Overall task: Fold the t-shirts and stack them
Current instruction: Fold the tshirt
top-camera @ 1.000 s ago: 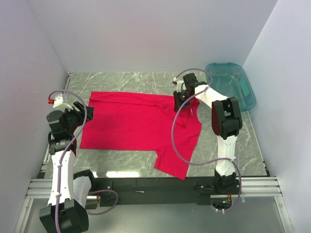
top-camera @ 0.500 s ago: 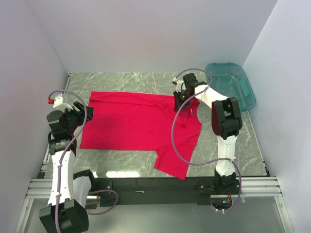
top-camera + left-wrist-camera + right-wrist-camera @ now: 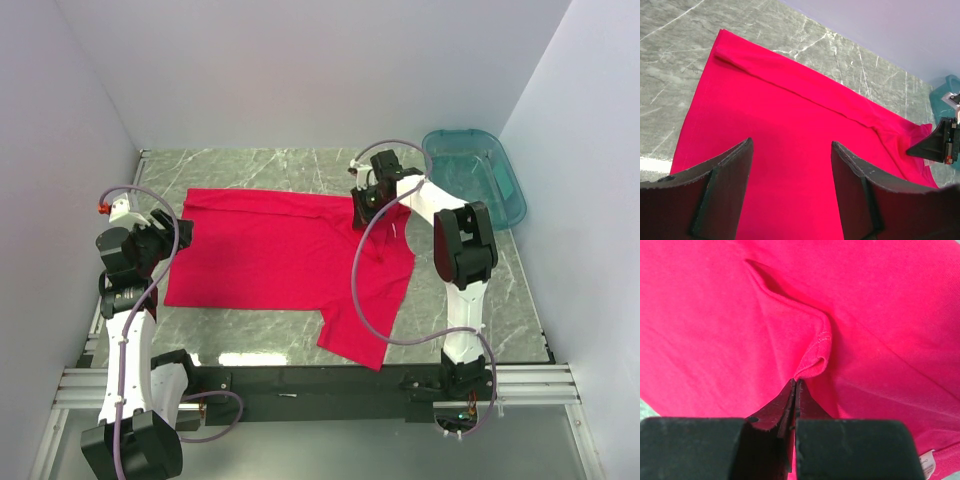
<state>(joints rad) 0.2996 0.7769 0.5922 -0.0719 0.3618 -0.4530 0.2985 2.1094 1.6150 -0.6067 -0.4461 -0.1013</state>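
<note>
I see the red shirt [image 3: 280, 260] spread flat on the table [image 3: 250, 170], a raised fold at its 2 o'clock corner pinched tight between the closed jaws of my right gripper [image 3: 361, 207], that arm stretched far forward, wrist angled down, while my left gripper [image 3: 791, 145] hangs open over the shirt's 9 o'clock edge.

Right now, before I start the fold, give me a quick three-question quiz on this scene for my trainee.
1. True or false: the right gripper is shut on a fold of the red t-shirt.
2. Pick one: the left gripper is A) open and empty, B) shut on a sleeve, C) gripping a cable.
3. Fill in: the teal bin sits at the far ____ corner of the table.
Key: 1 true; 2 A; 3 right.
</note>
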